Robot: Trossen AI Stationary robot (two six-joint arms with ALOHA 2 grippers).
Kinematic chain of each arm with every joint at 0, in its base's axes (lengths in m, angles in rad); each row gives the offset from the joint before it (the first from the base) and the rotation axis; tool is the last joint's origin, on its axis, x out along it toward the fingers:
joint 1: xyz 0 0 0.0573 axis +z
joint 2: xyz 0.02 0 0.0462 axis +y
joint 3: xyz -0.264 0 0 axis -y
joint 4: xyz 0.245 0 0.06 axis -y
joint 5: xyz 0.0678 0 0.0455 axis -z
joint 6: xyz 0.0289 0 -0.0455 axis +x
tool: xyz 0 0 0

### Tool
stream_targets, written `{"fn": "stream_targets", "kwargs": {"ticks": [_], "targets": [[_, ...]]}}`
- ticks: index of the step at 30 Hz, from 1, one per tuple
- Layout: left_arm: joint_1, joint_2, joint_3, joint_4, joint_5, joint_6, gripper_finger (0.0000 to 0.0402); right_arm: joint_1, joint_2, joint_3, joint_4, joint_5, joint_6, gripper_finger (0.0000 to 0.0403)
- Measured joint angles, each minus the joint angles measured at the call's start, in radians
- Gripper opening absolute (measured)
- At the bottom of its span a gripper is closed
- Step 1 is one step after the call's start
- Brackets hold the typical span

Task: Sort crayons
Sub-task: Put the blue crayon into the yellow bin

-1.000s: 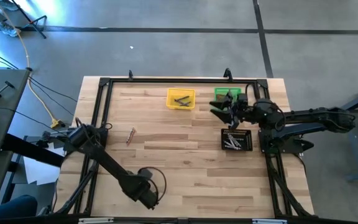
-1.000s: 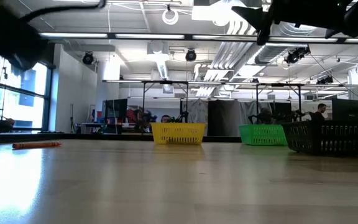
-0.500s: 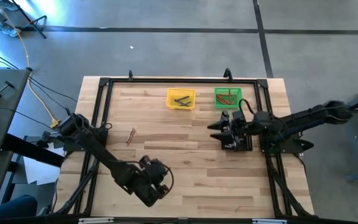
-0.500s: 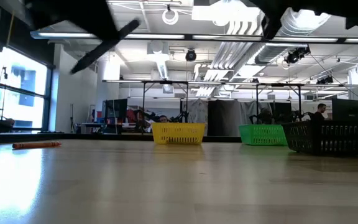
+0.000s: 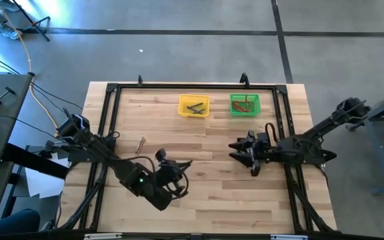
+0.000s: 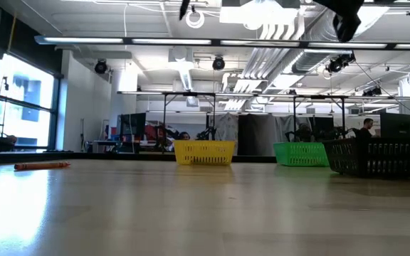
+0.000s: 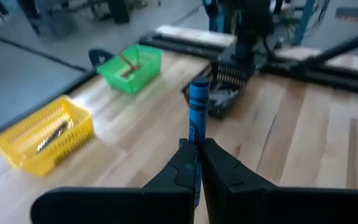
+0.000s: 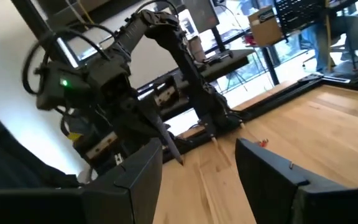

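- The left pincer (image 7: pixel 197 163) is clamped shut on a blue crayon (image 7: pixel 197 109), which stands up between its fingertips and pokes out past them; in the high view this pincer (image 5: pixel 182 163) hangs over the front middle of the tabletop (image 5: pixel 199 200).
- The right pincer (image 8: pixel 197 162) has its two fingers partly open with nothing between them; in the high view it (image 5: pixel 235 148) sits over the black tray, hiding most of it.
- In the left wrist view the black tray (image 7: pixel 225 93) lies just beyond the held crayon's tip, with pale crayons (image 7: pixel 219 98) in it.
- The yellow bin (image 5: pixel 194 105) at the back of the tabletop holds a few dark grey-blue crayons (image 5: pixel 195 107); it is well apart from the left pincer.
- The green bin (image 5: pixel 245 104) just beside it holds orange-brown crayons (image 5: pixel 245 105).
- One orange-brown crayon (image 5: pixel 140 144) lies loose on the left part of the tabletop, near neither pincer; in the low view it (image 6: pixel 41 166) rests flat on the wood.
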Motion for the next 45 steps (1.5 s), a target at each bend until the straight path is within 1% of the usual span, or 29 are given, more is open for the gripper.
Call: {"fn": "stream_targets", "kwargs": {"ticks": [4, 8, 11, 15, 17, 20, 24, 29, 31, 33, 37, 39, 42, 45], "targets": [[0.008, 0.0, 0.0, 0.085, -0.003, 0.125, 0.0001, 0.087, 0.001, 0.043, -0.083, 0.118, -0.011, 0.0197], [0.011, 0.0, 0.0, 0.115, -0.003, 0.224, 0.0001, 0.147, 0.035, 0.086, -0.154, 0.227, -0.015, 0.0197], [0.011, 0.0, 0.0, 0.114, -0.003, 0.277, 0.0001, 0.162, 0.066, 0.105, -0.155, 0.257, -0.02, 0.0197], [0.011, -0.015, 0.0, 0.109, -0.004, 0.339, 0.0001, 0.164, 0.089, 0.123, -0.164, 0.259, -0.02, 0.0197], [0.011, -0.036, 0.0, 0.109, -0.027, 0.358, 0.0001, 0.163, 0.096, 0.125, -0.177, 0.26, -0.029, 0.0197], [0.017, -0.076, 0.0, 0.099, -0.074, 0.384, 0.0001, 0.143, 0.098, 0.125, -0.209, 0.26, -0.036, 0.0197], [0.039, -0.149, 0.0, 0.036, -0.086, 0.374, 0.0001, 0.085, 0.099, 0.125, -0.295, 0.261, -0.001, 0.0197], [0.106, -0.208, 0.0, -0.079, -0.087, 0.327, 0.0001, -0.062, 0.099, 0.125, -0.399, 0.257, 0.038, 0.0197], [0.157, -0.216, 0.0, -0.125, -0.079, 0.324, 0.0001, -0.143, 0.099, 0.125, -0.425, 0.221, 0.037, 0.0197], [0.22, -0.216, 0.0, -0.171, -0.058, 0.332, 0.0001, -0.237, 0.099, 0.125, -0.434, 0.15, 0.011, 0.0197], [0.347, -0.216, 0.0, -0.223, -0.047, 0.368, 0.0001, -0.421, 0.099, 0.125, -0.412, -0.051, -0.061, 0.0197], [0.403, -0.216, 0.0, -0.224, -0.016, 0.401, 0.0001, -0.497, 0.104, 0.125, -0.387, -0.142, -0.077, 0.0197], [0.473, -0.216, 0.0, -0.189, 0.074, 0.46, 0.0001, -0.574, 0.138, 0.124, -0.322, -0.271, -0.1, 0.0197], [0.527, -0.216, -0.001, -0.082, 0.23, 0.572, 0.0001, -0.616, 0.197, 0.124, -0.209, -0.383, -0.121, 0.0197]]}}
